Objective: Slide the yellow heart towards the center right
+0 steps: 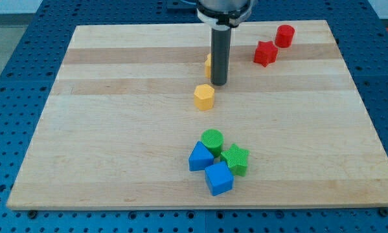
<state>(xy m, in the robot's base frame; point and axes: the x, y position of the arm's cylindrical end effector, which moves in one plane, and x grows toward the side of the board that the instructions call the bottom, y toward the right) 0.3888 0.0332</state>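
Yellow heart (208, 65) is sitting near the board's (116, 129) top centre, mostly hiding behind the rod; my tip (219, 83) is touching its right side. Rod only, no hand. No writing showing.

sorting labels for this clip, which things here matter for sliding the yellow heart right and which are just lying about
In the job: yellow heart, mostly hidden behind my tip.

Lying about: yellow hexagon, red star, red cylinder, green cylinder, green star, two blue blocks.
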